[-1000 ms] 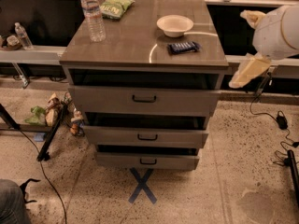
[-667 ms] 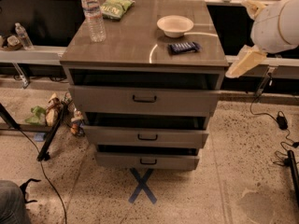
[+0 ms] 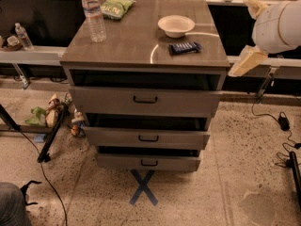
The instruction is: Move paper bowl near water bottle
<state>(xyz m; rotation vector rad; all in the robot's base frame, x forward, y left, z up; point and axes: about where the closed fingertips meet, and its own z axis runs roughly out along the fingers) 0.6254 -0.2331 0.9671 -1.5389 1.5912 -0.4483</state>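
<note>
The paper bowl [image 3: 176, 25] is a small cream-white shallow bowl, upright on the right rear part of the drawer cabinet's top [image 3: 136, 46]. The water bottle [image 3: 93, 14] is tall and clear with a white cap and stands at the left rear of the same top. My gripper [image 3: 238, 36] is at the right edge of the view, beside the cabinet's right side and to the right of the bowl. Its cream fingers [image 3: 247, 61] are spread apart and hold nothing.
A dark blue snack bar [image 3: 185, 47] lies just in front of the bowl. A green chip bag [image 3: 116, 7] lies behind the bottle. A much smaller clear bottle [image 3: 23, 36] stands on the left shelf. The cabinet's three drawers [image 3: 145, 100] are slightly open. Cables lie on the floor.
My gripper and arm have risen a little and shifted slightly towards the cabinet's right edge. The bowl, the bottle and the other things have not moved.
</note>
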